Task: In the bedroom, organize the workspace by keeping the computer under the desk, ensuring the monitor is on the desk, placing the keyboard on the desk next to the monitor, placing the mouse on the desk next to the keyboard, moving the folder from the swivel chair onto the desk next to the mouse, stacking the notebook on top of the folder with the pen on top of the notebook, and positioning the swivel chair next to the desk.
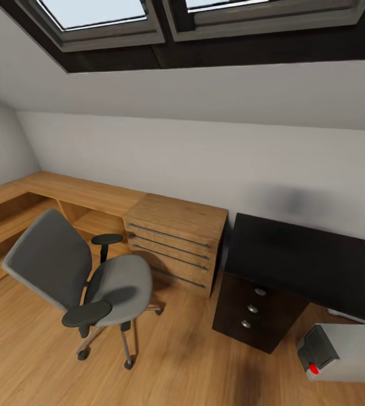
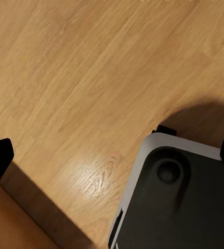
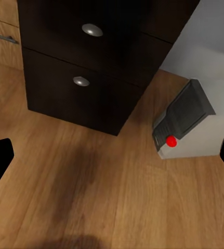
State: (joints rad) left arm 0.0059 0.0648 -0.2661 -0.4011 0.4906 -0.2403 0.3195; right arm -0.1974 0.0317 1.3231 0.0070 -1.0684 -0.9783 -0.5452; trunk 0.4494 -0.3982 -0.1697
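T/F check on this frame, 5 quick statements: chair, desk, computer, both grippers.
1. The swivel chair has a blue folder on its seat. False: the grey seat is bare.
2. The computer sits on the floor beside the desk's dark drawer unit. True.
3. A monitor stands on the desk. False: the part of the black top in view is bare.
4. A light wooden drawer chest stands between the swivel chair and the desk. True.
5. The right gripper is shut on the computer. False: its fingertips sit wide apart at the frame edges, holding nothing; the left gripper is open too.
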